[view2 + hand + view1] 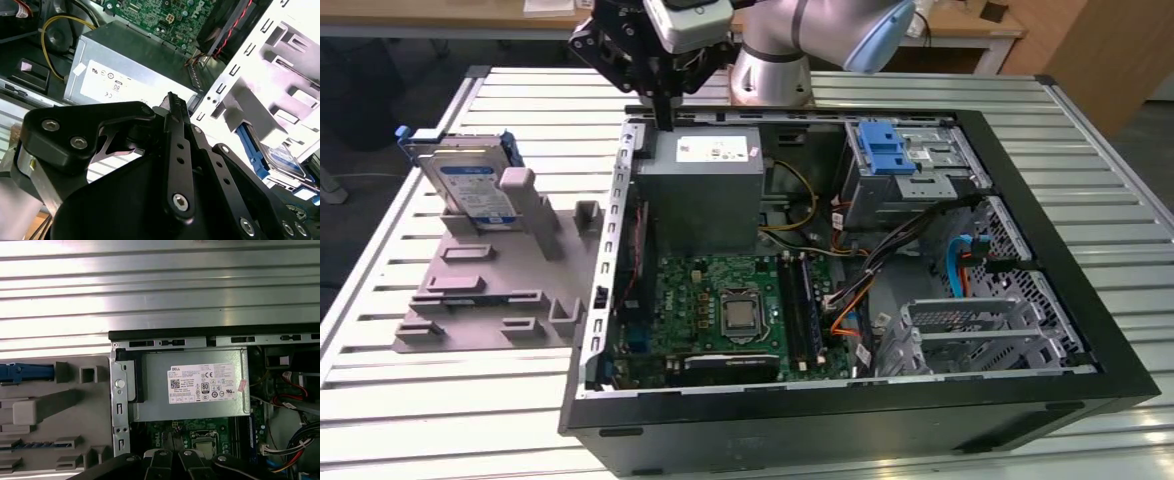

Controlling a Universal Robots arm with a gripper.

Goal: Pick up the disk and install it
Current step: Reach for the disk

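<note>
Claw (664, 122) closed near power supply (707, 190); disk (464, 185) upright (well apart).

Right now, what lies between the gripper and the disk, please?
In the exterior view, the case's side wall and bare table slats separate gripper and disk.

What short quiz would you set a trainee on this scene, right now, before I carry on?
1. True or false: the disk already sits inside the computer case.
2. The end effector hangs nearest to: A the motherboard; B the power supply box; C the disk.
3. What holds the disk upright?

Key: 1 false; 2 B; 3 the grey fixture outside the case, on the exterior view's left.
</note>
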